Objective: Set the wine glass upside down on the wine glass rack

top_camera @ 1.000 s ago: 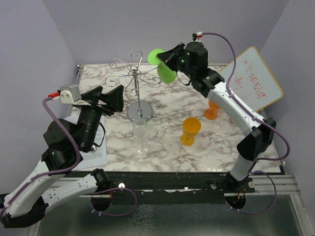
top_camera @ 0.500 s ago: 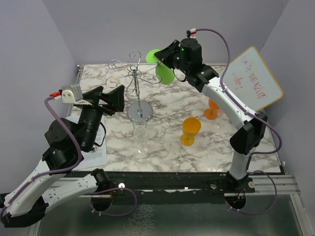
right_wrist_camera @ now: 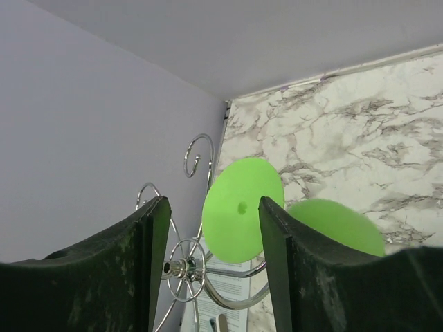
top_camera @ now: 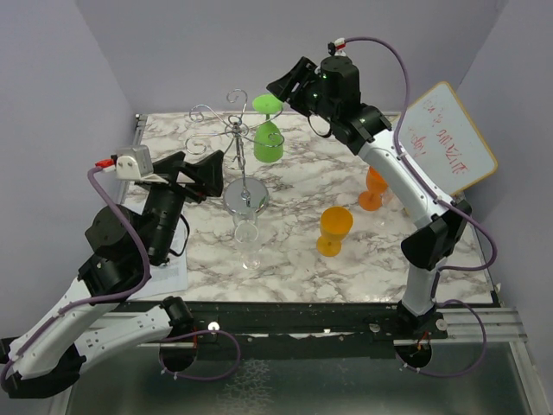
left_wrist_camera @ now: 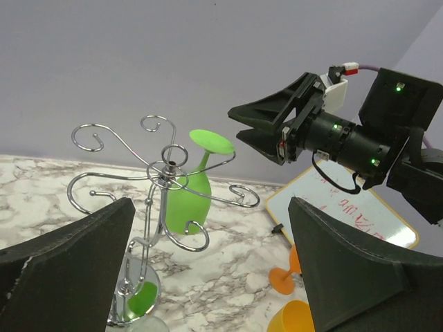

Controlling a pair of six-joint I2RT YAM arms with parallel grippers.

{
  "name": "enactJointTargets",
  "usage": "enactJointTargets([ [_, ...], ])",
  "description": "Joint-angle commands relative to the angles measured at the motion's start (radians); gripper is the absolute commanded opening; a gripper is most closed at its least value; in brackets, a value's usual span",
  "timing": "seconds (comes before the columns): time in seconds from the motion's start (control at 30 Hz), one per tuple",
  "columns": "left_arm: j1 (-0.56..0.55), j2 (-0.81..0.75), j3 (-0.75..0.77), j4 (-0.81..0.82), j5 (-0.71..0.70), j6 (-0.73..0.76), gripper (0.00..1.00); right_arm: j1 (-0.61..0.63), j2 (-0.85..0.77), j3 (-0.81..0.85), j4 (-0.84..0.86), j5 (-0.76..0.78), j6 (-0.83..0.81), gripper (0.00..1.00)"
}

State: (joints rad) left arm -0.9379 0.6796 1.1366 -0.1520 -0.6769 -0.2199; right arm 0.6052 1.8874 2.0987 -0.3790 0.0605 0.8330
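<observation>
The green wine glass (top_camera: 269, 143) hangs upside down from an arm of the silver wine glass rack (top_camera: 243, 169), foot (top_camera: 266, 105) on top and bowl below. In the left wrist view the wine glass (left_wrist_camera: 187, 200) hangs right of the rack's pole (left_wrist_camera: 163, 207). My right gripper (top_camera: 278, 90) stands open just right of the foot, its fingers apart from it. The right wrist view shows the round foot (right_wrist_camera: 242, 207) between those fingers (right_wrist_camera: 156, 235), with a gap only on the left. My left gripper (top_camera: 213, 173) is open and holds nothing, left of the rack.
Two orange glasses (top_camera: 334, 229) (top_camera: 373, 190) stand on the marble table at the right. An upright clear glass (top_camera: 248, 238) stands in front of the rack's base. A whiteboard (top_camera: 449, 138) leans at the far right. A paper sheet (top_camera: 169, 270) lies under the left arm.
My right gripper went from shut to open and let go of the glass. The glass swung down from a sideways tilt and now hangs on the rack arm. The left arm barely moved.
</observation>
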Motion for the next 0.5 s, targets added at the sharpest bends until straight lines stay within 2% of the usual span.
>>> enactJointTargets([
  [0.0, -0.002, 0.027, 0.008, -0.023, 0.047, 0.010, 0.94, -0.009, -0.002, 0.014, -0.079, -0.025, -0.054, 0.60],
  [0.23, -0.002, 0.063, 0.043, -0.089, 0.094, 0.004, 0.97, -0.020, -0.129, -0.029, -0.116, -0.005, -0.206, 0.68],
  [0.47, -0.002, 0.061, 0.040, -0.095, 0.111, -0.011, 0.99, -0.021, -0.432, -0.313, -0.142, 0.098, -0.379, 0.72],
])
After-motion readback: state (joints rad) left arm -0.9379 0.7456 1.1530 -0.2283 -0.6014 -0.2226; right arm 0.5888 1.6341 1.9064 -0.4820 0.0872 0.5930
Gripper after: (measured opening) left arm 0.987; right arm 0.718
